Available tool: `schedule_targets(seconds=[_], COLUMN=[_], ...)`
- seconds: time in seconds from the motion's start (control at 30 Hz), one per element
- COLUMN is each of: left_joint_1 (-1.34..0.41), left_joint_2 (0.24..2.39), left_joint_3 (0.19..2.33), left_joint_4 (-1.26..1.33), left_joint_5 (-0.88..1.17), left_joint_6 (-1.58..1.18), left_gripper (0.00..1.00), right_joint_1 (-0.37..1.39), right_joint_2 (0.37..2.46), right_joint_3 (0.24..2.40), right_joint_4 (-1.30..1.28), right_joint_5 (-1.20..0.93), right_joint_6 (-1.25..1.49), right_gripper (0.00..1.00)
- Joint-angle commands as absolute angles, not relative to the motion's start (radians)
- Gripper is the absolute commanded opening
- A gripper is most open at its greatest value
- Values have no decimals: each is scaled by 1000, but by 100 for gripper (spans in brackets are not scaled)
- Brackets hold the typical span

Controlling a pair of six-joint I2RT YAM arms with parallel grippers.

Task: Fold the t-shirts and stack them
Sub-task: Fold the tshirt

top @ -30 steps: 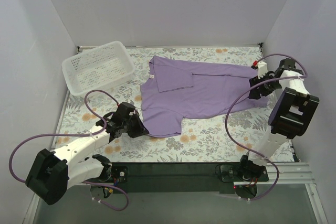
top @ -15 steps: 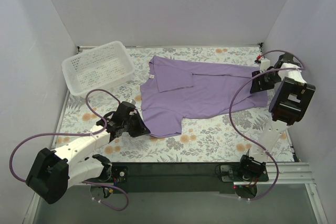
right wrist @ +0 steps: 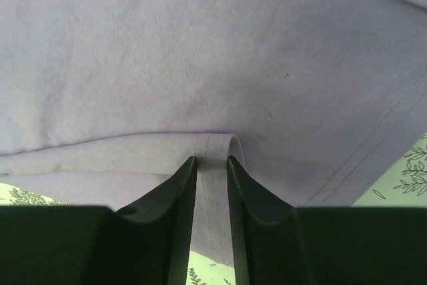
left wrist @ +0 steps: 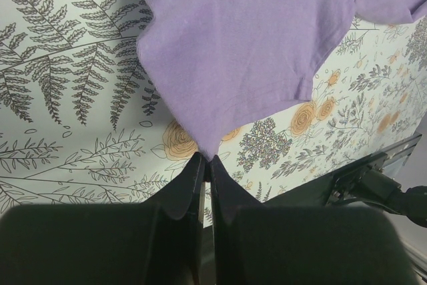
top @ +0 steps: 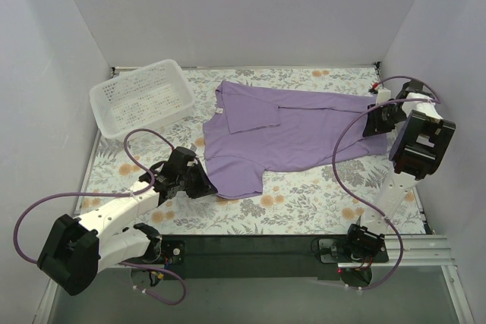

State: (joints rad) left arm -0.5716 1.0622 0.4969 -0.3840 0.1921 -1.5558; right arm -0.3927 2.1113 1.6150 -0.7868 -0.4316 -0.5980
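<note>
A lavender t-shirt (top: 281, 130) lies spread on the floral table, neck to the left and one sleeve folded over its chest. My left gripper (top: 206, 187) is at the shirt's near left corner. In the left wrist view the left gripper (left wrist: 207, 161) is shut on the pointed tip of the t-shirt (left wrist: 247, 38). My right gripper (top: 367, 123) sits at the shirt's right edge. In the right wrist view the right gripper (right wrist: 212, 159) has its jaws narrowed on a raised fold of the hem of the t-shirt (right wrist: 200, 51), with fabric filling the gap.
A white perforated basket (top: 93, 100) stands at the back left of the table. Purple cables loop from both arms. Grey walls close the table on three sides, and the right arm stands close to the right wall.
The right arm has shifted a little toward the right wall and its jaws have closed in on the shirt's hem. The left arm and the shirt have not moved.
</note>
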Motion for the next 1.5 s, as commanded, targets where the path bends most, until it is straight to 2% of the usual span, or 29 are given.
schedule_targets(seconds=[0.0,0.07,0.2,0.3,0.63,0.87,1.27,1.47], left_joint_1=[-575,-575,-575,-575,-575,-575,-575,-575], left_joint_2=[1037,1035,1023,1009,930,877,779,753], left_joint_3=[505,506,509,515,538,580,672,650], left_joint_4=[-380,-385,-394,-403,-457,-489,-572,-568], left_joint_5=[198,199,193,180,150,132,95,193], left_joint_6=[-1554,-1554,-1555,-1557,-1575,-1601,-1660,-1698], left_gripper=[0,0,0,0,0,0,0,0], right_joint_1=[-406,-410,-416,-419,-472,-583,-758,-765], right_joint_2=[2086,2085,2069,2019,1712,1524,1394,1387], right_joint_3=[1606,1597,1583,1550,1307,1200,1025,928], right_joint_4=[-790,-788,-790,-787,-730,-719,-729,-730], right_joint_5=[-479,-494,-514,-523,-528,-541,-614,-646], right_joint_6=[-592,-591,-589,-595,-655,-727,-897,-946], right_gripper=[30,25,7,1,1,1,1,1])
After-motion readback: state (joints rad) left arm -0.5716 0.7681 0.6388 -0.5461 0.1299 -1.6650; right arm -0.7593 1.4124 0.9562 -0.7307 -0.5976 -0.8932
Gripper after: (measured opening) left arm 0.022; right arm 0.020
